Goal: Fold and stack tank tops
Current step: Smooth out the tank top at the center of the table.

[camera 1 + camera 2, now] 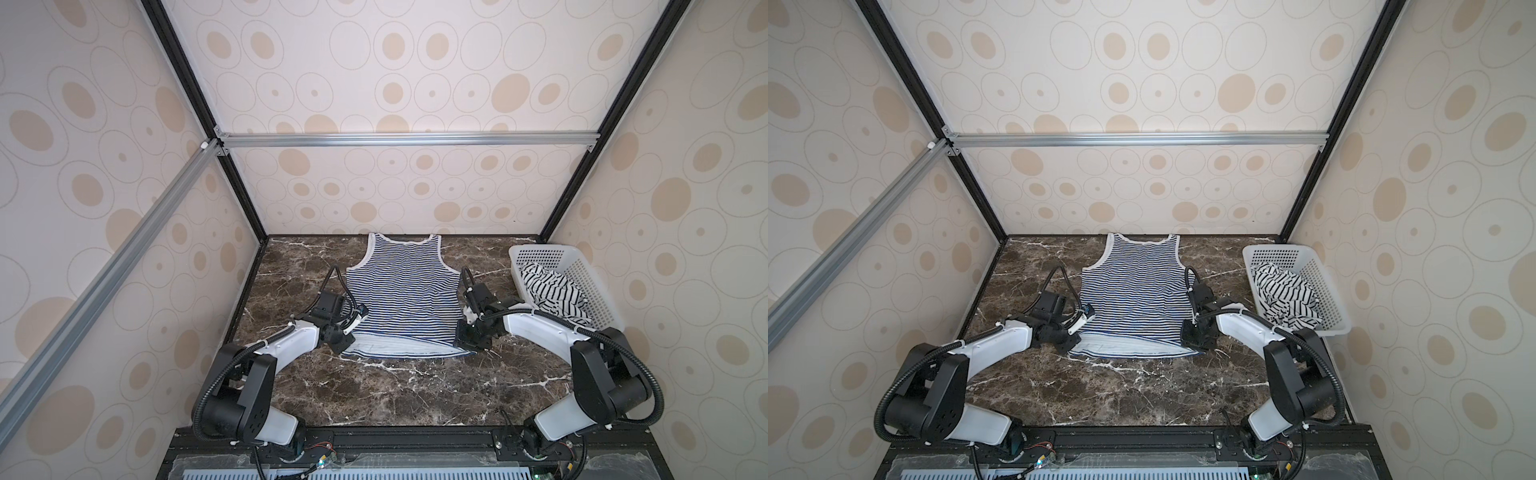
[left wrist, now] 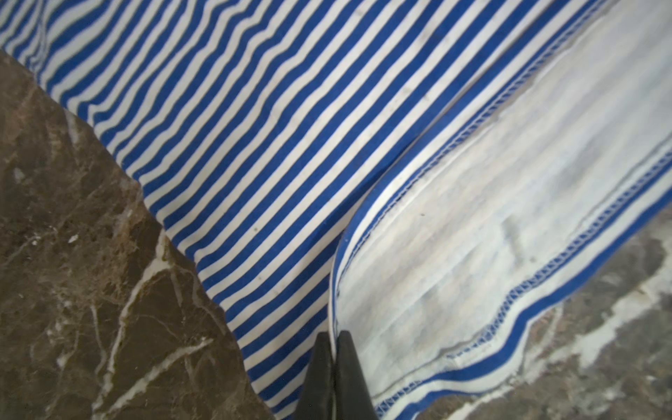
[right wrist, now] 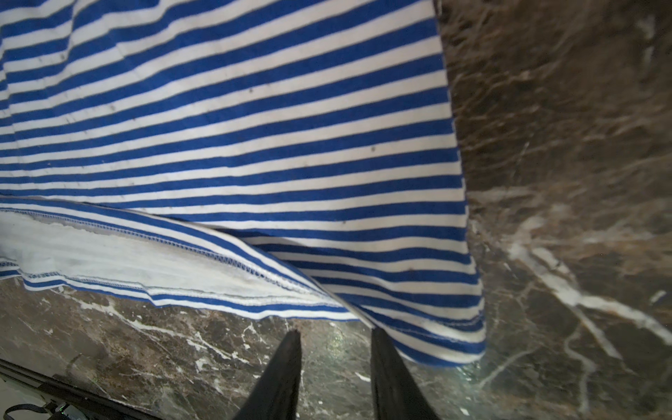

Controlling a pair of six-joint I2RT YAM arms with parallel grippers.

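Note:
A finely blue-and-white striped tank top (image 1: 403,291) (image 1: 1136,291) lies flat on the marble table, straps towards the back wall. Its top layer's hem is turned back, showing the pale inside (image 2: 472,236). My left gripper (image 2: 332,340) (image 1: 344,345) is shut on that hem at the near left corner, with a thin edge of cloth between its fingers. My right gripper (image 3: 336,334) (image 1: 468,344) stands open at the near right corner (image 3: 436,338), bare marble between its fingers and one finger against the cloth. The other tank top (image 1: 548,291) (image 1: 1283,295), white with wide black stripes, lies crumpled in the basket.
A white perforated basket (image 1: 582,266) (image 1: 1320,270) stands at the right rear of the marble table (image 1: 415,395). Patterned walls with black frame posts close in the left, back and right sides. Both arms reach in from the near edge.

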